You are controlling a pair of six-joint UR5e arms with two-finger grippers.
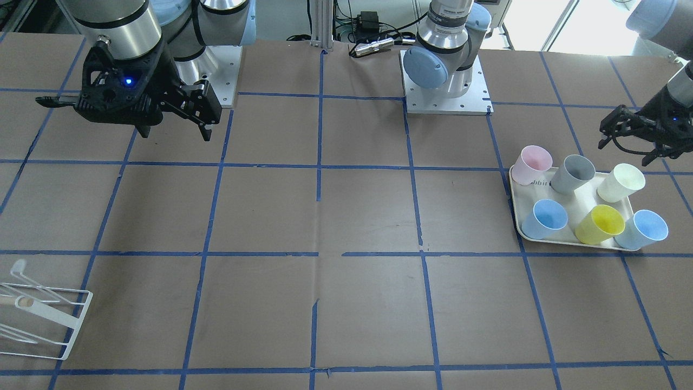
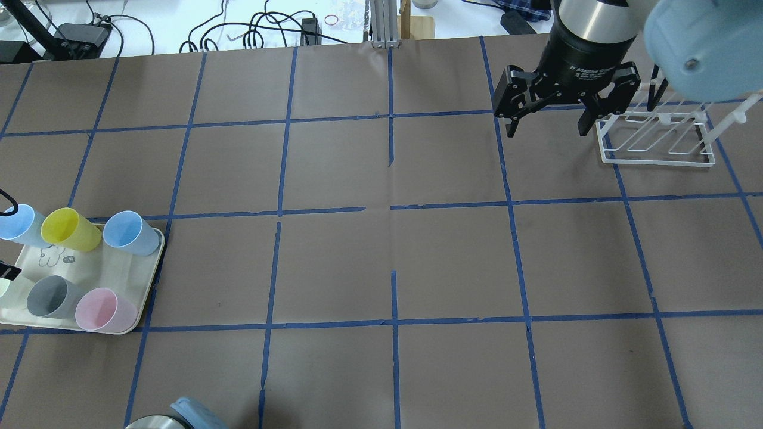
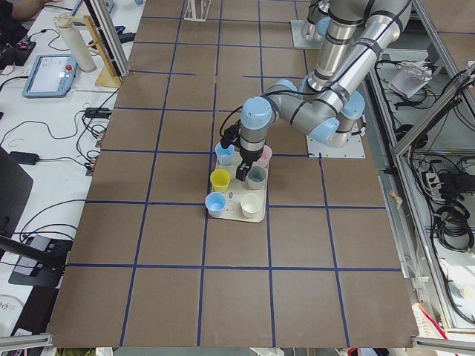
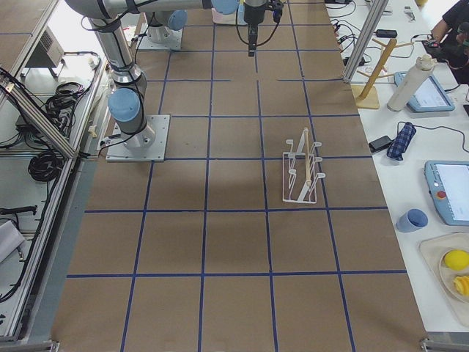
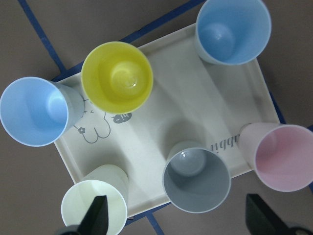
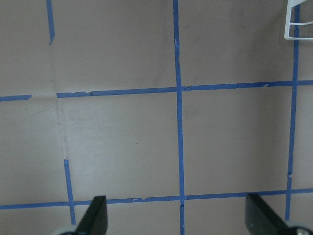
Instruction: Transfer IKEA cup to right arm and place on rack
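Observation:
The grey IKEA cup [image 1: 573, 173] stands upright on a cream tray [image 1: 583, 199], between a pink cup and a cream-white cup. It also shows in the overhead view [image 2: 52, 296] and the left wrist view [image 5: 196, 178]. My left gripper [image 1: 628, 146] hovers above the tray's robot-side edge, open and empty; its fingertips [image 5: 100, 215] flank the grey cup from above. My right gripper [image 2: 547, 128] is open and empty, high over bare table beside the white wire rack [image 2: 658, 137]. The rack also shows in the front view [image 1: 40, 317].
The tray also holds a pink cup [image 1: 532, 164], a cream-white cup [image 1: 621, 182], a yellow cup [image 1: 599, 223] and two light blue cups [image 1: 544, 218], [image 1: 644, 228]. The arm bases [image 1: 446, 81] stand at the table's robot side. Brown paper with a blue tape grid covers the table.

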